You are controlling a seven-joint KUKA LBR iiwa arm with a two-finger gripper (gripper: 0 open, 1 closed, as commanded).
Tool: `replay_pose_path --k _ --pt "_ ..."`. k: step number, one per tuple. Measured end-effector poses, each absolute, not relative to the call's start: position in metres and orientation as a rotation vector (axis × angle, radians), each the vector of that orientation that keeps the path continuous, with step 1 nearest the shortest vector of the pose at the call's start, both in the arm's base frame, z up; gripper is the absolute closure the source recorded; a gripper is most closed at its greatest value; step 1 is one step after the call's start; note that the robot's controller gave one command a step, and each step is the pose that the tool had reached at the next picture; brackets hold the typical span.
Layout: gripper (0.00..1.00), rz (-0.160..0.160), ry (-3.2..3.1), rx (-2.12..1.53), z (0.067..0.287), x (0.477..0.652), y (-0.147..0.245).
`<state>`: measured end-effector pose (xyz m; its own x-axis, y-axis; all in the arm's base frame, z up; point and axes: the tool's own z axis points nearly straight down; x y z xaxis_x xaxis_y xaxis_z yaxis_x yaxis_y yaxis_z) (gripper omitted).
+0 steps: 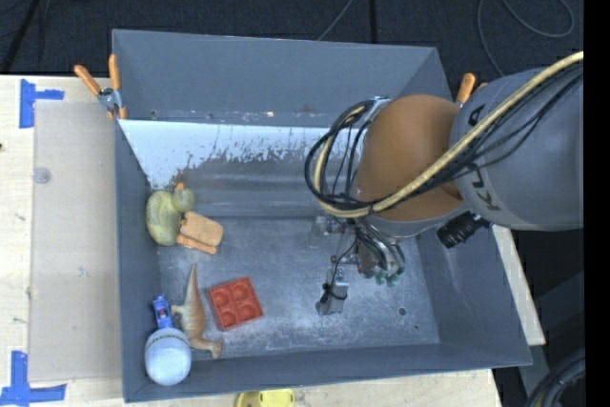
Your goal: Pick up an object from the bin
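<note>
Grey metal sheets form the bin (pixel 276 91) we look down into, with a dark floor and loose cables beyond its far rim. Our arm (pixel 524 157) comes in from the right, an orange cover (pixel 405 157) at its wrist (looped with black and yellow cables). The jaws hang over bare bin floor right of the middle. We cannot tell whether they are open or closed, and we see nothing between them. Nearest, to their left, lies a red studded block (pixel 234 302). Just beside it, further left, a tan dinosaur figure (pixel 195 315) touches a white ball with a blue cap (pixel 168 356) in the near left corner. Farther back on the left side, a yellow-green soft toy (pixel 166 213) touches an orange waffle-like piece (pixel 201 233).
</note>
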<state>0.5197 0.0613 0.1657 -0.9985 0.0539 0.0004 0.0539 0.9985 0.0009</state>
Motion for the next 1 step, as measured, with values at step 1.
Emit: replay_pose_path --k 1 --pt "0.0 -0.004 -3.135 0.23 0.1305 0.5079 0.0729"
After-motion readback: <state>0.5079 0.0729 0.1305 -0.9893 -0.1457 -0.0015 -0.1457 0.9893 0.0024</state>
